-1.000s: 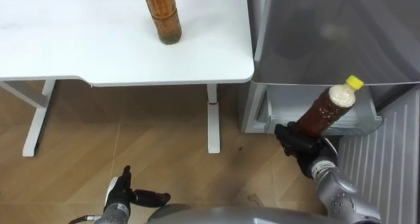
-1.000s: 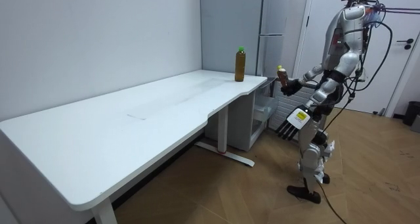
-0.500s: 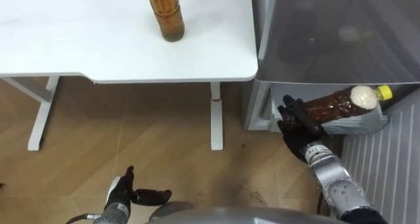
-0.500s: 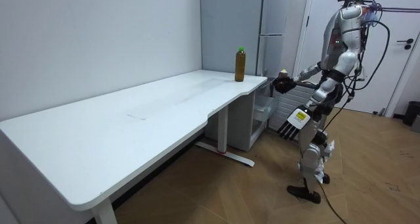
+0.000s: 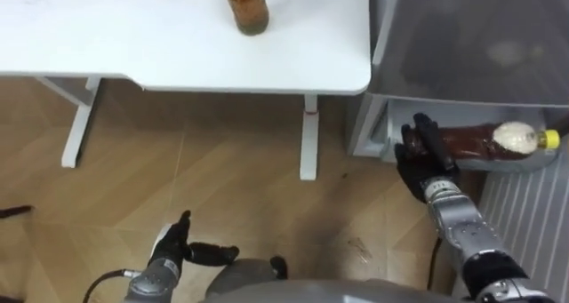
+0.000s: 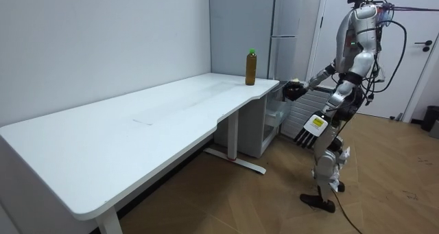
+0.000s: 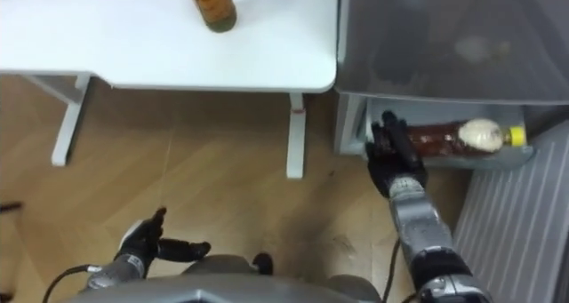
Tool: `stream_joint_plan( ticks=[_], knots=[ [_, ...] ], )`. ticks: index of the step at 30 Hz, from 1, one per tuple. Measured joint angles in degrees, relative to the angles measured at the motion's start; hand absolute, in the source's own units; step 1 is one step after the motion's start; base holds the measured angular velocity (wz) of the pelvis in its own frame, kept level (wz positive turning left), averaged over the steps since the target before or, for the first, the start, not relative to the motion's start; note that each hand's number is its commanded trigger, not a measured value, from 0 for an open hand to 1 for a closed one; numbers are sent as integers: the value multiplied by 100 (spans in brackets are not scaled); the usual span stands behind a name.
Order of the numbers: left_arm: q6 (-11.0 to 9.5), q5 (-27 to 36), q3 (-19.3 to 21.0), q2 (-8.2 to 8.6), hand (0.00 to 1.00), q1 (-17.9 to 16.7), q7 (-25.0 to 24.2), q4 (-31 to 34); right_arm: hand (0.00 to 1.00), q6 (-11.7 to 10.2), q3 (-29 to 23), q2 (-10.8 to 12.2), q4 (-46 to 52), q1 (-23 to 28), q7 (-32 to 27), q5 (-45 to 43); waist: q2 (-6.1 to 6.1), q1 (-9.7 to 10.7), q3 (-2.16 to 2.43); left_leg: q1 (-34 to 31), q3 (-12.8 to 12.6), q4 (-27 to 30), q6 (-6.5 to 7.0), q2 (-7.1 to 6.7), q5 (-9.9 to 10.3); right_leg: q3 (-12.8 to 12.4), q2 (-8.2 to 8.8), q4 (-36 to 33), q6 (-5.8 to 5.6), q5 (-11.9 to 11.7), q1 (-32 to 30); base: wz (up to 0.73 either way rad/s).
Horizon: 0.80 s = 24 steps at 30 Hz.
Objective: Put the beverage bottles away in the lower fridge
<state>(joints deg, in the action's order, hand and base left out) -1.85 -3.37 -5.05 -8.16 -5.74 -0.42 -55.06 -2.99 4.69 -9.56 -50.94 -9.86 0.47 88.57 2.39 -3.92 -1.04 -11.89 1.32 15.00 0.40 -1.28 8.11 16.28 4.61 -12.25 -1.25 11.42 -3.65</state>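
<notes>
Count, one pass:
- brown drink bottles: two, being upright bottle point(image 5: 246, 3) and lying bottle point(image 5: 473, 141)
- bottle caps: one green, one yellow
- white table point(image 5: 133, 45): one
- grey fridge point(image 5: 480, 36): one
- robot hands: two, left hand point(image 5: 169, 254) and right hand point(image 5: 420, 165)

Bright, even indoor light fills the room and casts no hard-edged shadows. The white rectangular table top point(image 5: 133, 45) looks nearly washed out in the eye views. The matte grey fridge door point(image 5: 480, 36) carries one faint pale patch of glare. Beneath the table, the light wooden plank floor point(image 5: 222, 161) lies in soft, slightly darker shade. The pale wall point(image 6: 103, 49) is evenly lit.
</notes>
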Motion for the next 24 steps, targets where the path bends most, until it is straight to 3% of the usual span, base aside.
stream_joint_plan(
  ticks=[3,9,16,19,24],
  knots=[
    [12,118,-94,-80,0,229,-20,-104,100,69,-231,-35,-582,-721,109,28,-18,-52,-44,-436,31,-21,23,-26,-153,15,45,-185,21,-13,-516,7],
    [-41,283,-92,-152,0,552,-36,-415,100,265,-524,-281,-1221,-1286,223,-17,-60,-127,-95,-984,38,-9,69,-75,-312,45,147,-499,21,-16,-1168,5],
    [-189,1023,-182,-272,0,871,-33,-743,100,383,-897,-877,-1630,-1985,217,-25,-265,-241,-249,-1707,-58,-12,159,-186,-545,-82,348,-1039,7,4,-2171,-2],
    [-172,1184,-194,-337,0,870,1,-748,100,452,-1057,-1042,-1646,-2112,161,1,-318,-255,-267,-1962,-64,37,190,-240,-595,-126,413,-1199,-17,22,-2473,0],
    [24,1173,-433,-541,0,856,280,-917,100,633,-1060,-1203,-1806,-2504,-51,14,-384,-252,-275,-2350,-125,101,221,-267,-667,-195,497,-1451,-15,26,-2975,-1]
  ],
)
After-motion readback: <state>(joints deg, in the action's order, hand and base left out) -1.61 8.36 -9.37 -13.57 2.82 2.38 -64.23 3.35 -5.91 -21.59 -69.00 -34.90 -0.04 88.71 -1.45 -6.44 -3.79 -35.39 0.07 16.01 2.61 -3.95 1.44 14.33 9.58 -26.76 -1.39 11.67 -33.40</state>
